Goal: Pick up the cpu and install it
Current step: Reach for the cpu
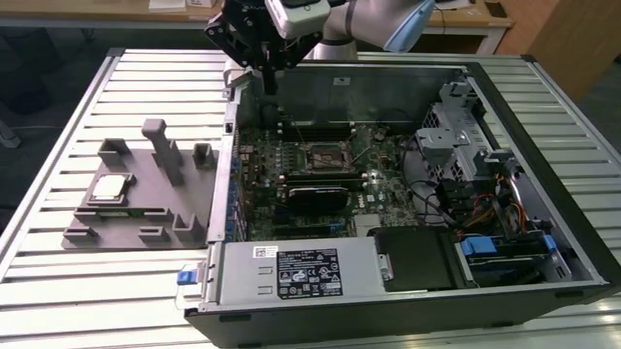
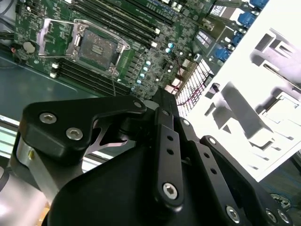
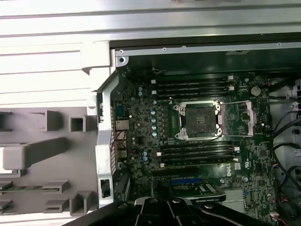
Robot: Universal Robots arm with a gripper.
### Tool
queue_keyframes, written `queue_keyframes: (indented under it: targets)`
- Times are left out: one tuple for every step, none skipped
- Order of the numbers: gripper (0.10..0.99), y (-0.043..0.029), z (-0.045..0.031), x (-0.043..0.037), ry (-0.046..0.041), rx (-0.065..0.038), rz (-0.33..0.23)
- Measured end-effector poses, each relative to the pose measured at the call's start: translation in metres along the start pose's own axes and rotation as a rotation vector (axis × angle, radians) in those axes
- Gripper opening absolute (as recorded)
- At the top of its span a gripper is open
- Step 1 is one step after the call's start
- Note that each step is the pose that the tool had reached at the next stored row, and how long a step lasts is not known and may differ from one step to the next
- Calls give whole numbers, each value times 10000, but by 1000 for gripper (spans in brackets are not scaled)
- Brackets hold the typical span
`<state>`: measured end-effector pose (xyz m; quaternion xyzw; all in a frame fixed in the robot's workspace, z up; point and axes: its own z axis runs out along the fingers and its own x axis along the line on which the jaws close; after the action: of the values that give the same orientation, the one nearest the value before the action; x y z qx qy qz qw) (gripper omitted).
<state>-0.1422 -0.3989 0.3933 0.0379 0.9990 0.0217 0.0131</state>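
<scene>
Beneath everything lies the pale slatted metal table (image 1: 58,276). On it rests the open black computer case (image 1: 437,313), with its green motherboard (image 1: 260,156) facing up.

My white and silver arm (image 1: 383,22) reaches in from the far side of the table and bends downward over the case's far wall.

On the exterior view's left, just beside the case, stands the grey plastic fixture block (image 1: 185,211) with its upright posts and shallow pockets.

My black linkage gripper (image 1: 269,86) points straight down, high above the far corner of the case on the exterior view's left. It hangs over the edge where case wall and motherboard meet. Its fingers look drawn together to a single narrow tip — clenched on nothing and touching nothing.

In both wrist views the square metal-framed socket (image 3: 201,120) sits near the middle of the motherboard, its dark contact field exposed, between rows of black memory slots.

The cpu (image 1: 110,187) — a small flat square chip with a shiny silver top — lies flat in a pocket of the fixture block. It is on the side away from the case, well apart from my gripper.
</scene>
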Motion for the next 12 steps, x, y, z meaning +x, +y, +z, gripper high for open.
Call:
queue_keyframes:
  targets:
    - [106, -1, 0, 15, -1, 0, -1]
    - [106, -2, -1, 32, -1, -1, -1]
    - [106, -4, -1, 47, -1, -1, 0]
    - [106, -5, -1, 65, -2, -1, 0]
    - [106, -6, -2, 84, -4, -1, 0]
    - [106, -8, -2, 104, -5, -1, 0]
    - [106, -9, -3, 124, -6, -1, 0]
    - [106, -11, -4, 144, -8, -1, 0]
    - [106, -13, -4, 166, -10, -2, -1]
    - [106, -14, -5, 187, -13, -2, -2]
    - [106, -16, -6, 209, -15, -2, -2]
    - [106, -18, -6, 235, -18, -2, -1]
